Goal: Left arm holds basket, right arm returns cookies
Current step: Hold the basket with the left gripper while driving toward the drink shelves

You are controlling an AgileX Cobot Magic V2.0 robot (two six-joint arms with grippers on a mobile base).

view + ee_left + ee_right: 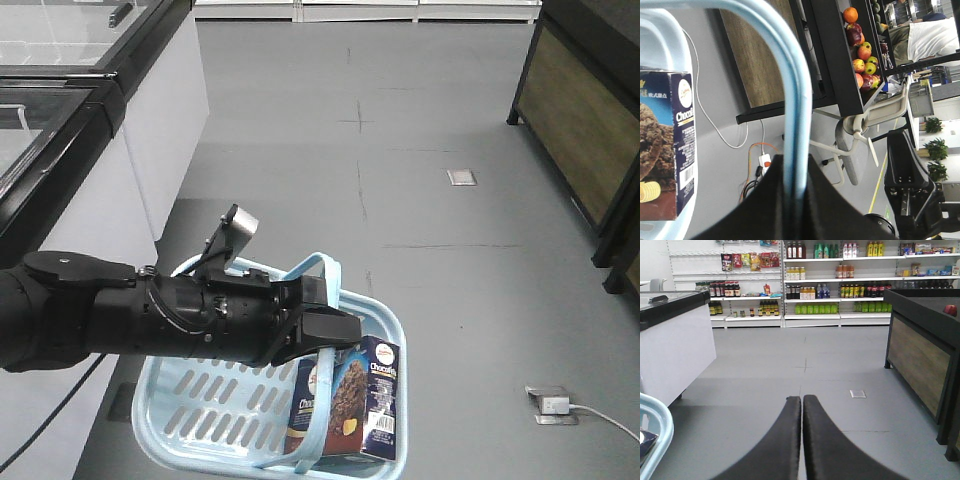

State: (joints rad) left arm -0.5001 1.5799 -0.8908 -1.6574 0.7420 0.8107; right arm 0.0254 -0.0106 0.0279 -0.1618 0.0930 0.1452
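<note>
- Your left gripper (pixel 333 312) is clenched on a handle (pixel 312 268) of the basket (pixel 230 400), just below the centre of the front view.
- In the left wrist view, that pale blue handle runs down the middle of the frame and passes between the two black jaws at the bottom edge.
- The basket fills the bottom centre of the front view, with your left arm (pixel 110 315) reaching in over it from the left edge.
- The cookies (pixel 352 398) stand on end inside the basket, at its right-hand side. The second handle crosses in front of the box.
- Your right gripper (pixel 802 400) is clamped with its fingers pressed together and nothing between them, at the bottom centre of the right wrist view.
- A corner of the basket rim shows at the lower left of that view, apart from the fingers.
- A freezer (pixel 60 130) sits at the upper left of the front view, and a wooden stand (pixel 580 120) at the upper right.
</note>
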